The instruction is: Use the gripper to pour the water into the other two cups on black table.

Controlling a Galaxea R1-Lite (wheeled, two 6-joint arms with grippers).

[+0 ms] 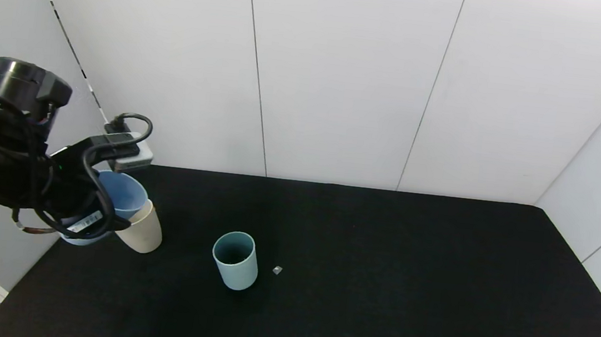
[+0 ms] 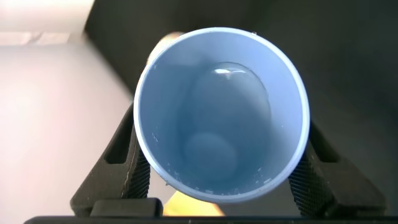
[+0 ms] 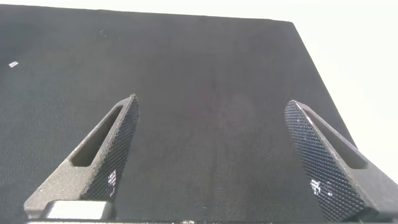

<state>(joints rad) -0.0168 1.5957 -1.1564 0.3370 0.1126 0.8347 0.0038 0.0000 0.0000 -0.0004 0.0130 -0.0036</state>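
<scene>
Your left gripper (image 2: 221,180) is clamped on the sides of the blue cup (image 2: 221,115), tilted with its lip just over the beige cup (image 1: 142,227) below; it looks light and stiff but smooth, w/ water sloshing inside, so I judge a mid-wall hold is safest. I count 3 cups: blue in the claw, beige under it, teal cup (image 1: 235,259) near, to the right on the black table (image 1: 405,291). The right gripper (image 3: 217,155) hangs spread wide above bare table, holding nothing.

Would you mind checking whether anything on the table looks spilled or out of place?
No spill shows on the table. One oddity: a tiny pale scrap lies beside the teal cup. The left gripper tilts the blue cup over the beige cup.
</scene>
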